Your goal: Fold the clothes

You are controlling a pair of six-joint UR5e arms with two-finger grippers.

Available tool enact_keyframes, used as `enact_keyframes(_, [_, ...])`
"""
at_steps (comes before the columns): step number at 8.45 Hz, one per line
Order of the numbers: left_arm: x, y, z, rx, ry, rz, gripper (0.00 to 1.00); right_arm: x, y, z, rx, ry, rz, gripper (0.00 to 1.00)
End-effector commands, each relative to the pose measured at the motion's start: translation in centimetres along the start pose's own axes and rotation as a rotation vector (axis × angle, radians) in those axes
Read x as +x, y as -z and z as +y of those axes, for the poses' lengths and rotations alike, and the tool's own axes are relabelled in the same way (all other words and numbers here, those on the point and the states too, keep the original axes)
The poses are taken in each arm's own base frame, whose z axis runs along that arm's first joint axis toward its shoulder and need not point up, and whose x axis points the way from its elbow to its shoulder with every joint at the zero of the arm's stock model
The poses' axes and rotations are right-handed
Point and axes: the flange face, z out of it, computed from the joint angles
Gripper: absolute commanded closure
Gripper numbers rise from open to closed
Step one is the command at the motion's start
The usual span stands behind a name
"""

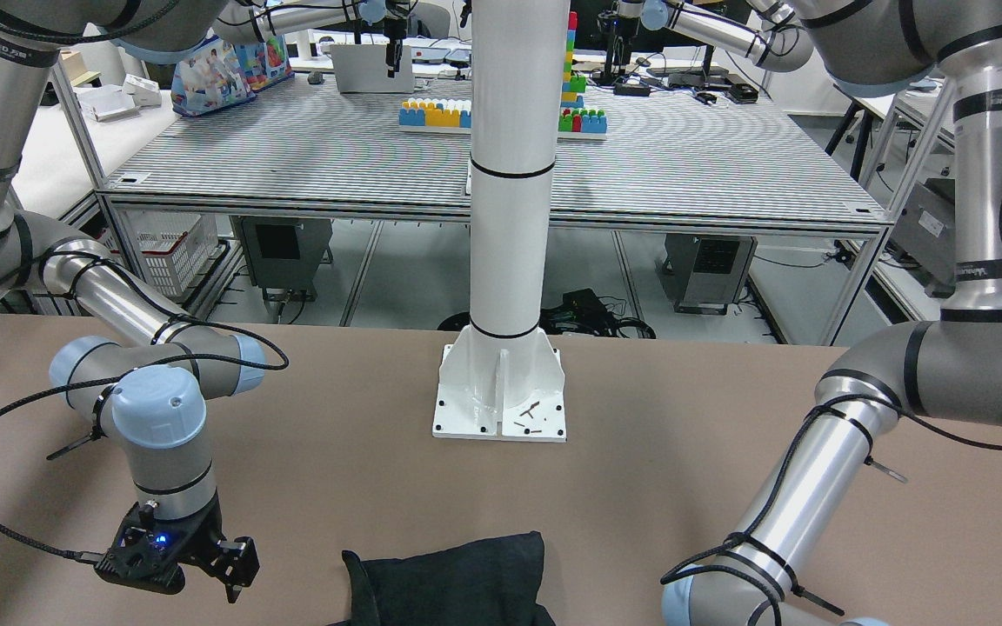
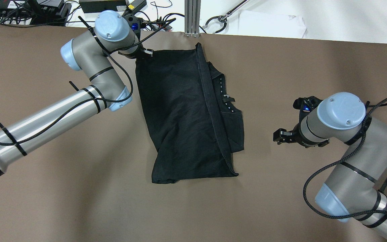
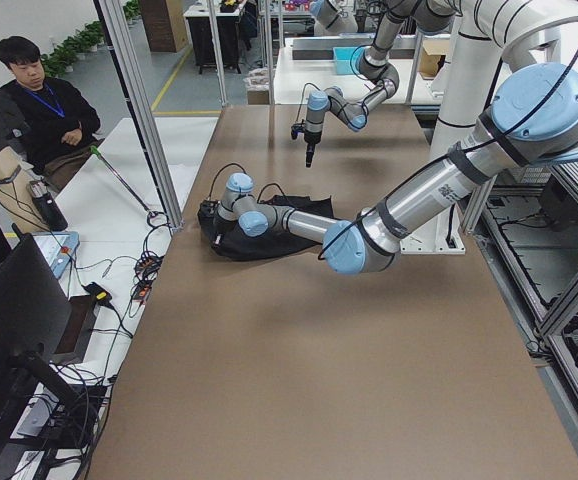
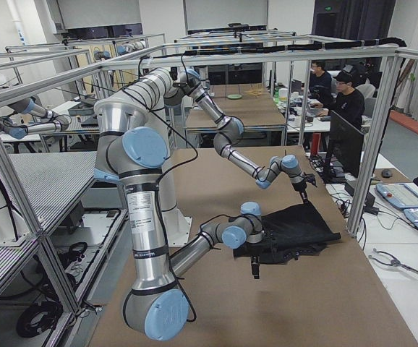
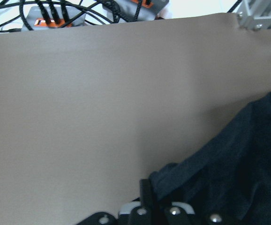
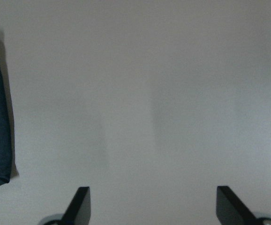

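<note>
A brown bench (image 2: 79, 208) fills the robot cell, with a white pillar (image 1: 510, 217) bolted upright on the robot's side, between the two arms. The left arm (image 2: 45, 124) stretches low across the bench towards the operators' edge, a reach that seems meant to bring it to the far corner of the fabric. The right arm (image 2: 351, 168) is drawn in on its own side with its wrist pointing down. It is clear of the work, apparently so as not to drag on it.

Between them lies the black cloth (image 2: 180, 111), close to the operators' edge and well apart from the pillar's base plate (image 1: 501, 409). It lies mostly flat. Along its right side a hemmed strip runs on top of a lower layer that shows beyond it, so it looks partly folded and not yet squared.

The left jaws sit at the cloth's far left corner. The wrist camera shows fabric bunched right against them, and they look pressed together, pinching that corner, likely about to let it go. The right jaws are spread wide and hold nothing. They hang over bare bench near the cloth's right edge without touching it.
</note>
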Motion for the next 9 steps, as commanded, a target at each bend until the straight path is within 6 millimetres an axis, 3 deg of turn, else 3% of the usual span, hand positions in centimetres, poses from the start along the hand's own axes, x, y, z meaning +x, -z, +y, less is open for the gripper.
enact_keyframes(1, [1.4,0.0,-0.5,0.018,-0.017,-0.002,0.01,-0.3,-0.3,0.3,-0.006,0.008,0.001,0.06])
enact_keyframes(2, [0.9,0.6,-1.4,0.037,-0.033,0.004,0.0,-0.8,-0.3,0.4,-0.006,0.014,-0.003,0.06])
enact_keyframes(3, [-0.3,2.3,-3.5,0.046,-0.039,0.022,0.0,-1.1,-0.2,0.4,0.005,0.026,-0.029,0.06])
enact_keyframes(4, [-2.3,3.8,-5.4,0.008,-0.016,0.064,0.0,-2.5,-0.9,1.5,0.014,0.053,-0.086,0.06])
enact_keyframes(5, [-4.3,4.7,-5.4,-0.026,-0.007,0.113,0.0,-2.6,-2.1,1.3,0.013,-0.028,-0.104,0.07])
enact_keyframes(6, [-6.2,5.1,-2.9,-0.022,-0.015,0.139,0.0,-3.7,-2.6,1.4,0.014,-0.134,-0.146,0.08])
enact_keyframes(7, [-6.5,5.3,-1.7,-0.021,-0.018,0.151,0.0,-4.9,-3.3,3.0,-0.008,-0.247,-0.168,0.09])
enact_keyframes(9, [-6.1,5.8,-1.5,-0.015,-0.015,0.164,0.0,-7.5,-4.3,4.9,0.084,-0.41,-0.226,0.11])
